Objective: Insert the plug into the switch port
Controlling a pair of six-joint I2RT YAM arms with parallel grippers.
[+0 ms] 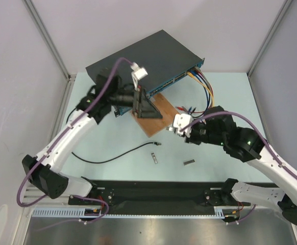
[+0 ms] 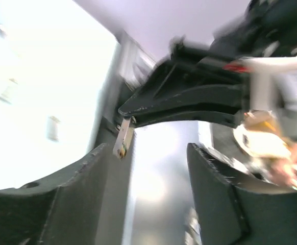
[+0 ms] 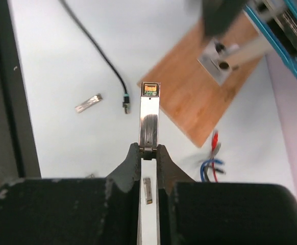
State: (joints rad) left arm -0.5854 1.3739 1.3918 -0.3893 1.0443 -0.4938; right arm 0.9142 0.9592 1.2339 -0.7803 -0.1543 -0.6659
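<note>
The plug (image 1: 157, 144) lay on the pale desk (image 1: 102, 135) at the end of its thin black cable (image 3: 103, 60), just off the near corner of the wooden board (image 1: 157, 121). It was well apart from the switch port (image 1: 175, 79) in the blue face of the dark-grey switch box (image 1: 143, 53), and neither claw touched it. The right claw (image 3: 148, 149) was clamped on a silver metal stick (image 3: 149, 117), which jutted straight out past its fingertips, hovering over the desk just right of the board. The left claw (image 2: 147, 153) stood with its fingers spread and nothing between them, up by the left part of the blue face; its own view was too blurred to tell more. By my reading, the insertion had not begun, since the plug was not yet picked up. The next move would call for a free claw to come down on the plug, pinch it close behind the tip, lift it with the cable trailing, and square it to a vacant socket. The right claw was nearer but occupied, so it would first have to part with the stick. The board sat directly before the ports, and the yellow, blue and red cables (image 1: 205, 84) crowded the right end of the row. Two loose silver sticks (image 1: 154, 158) lay near the plug and could be nudged.
</note>
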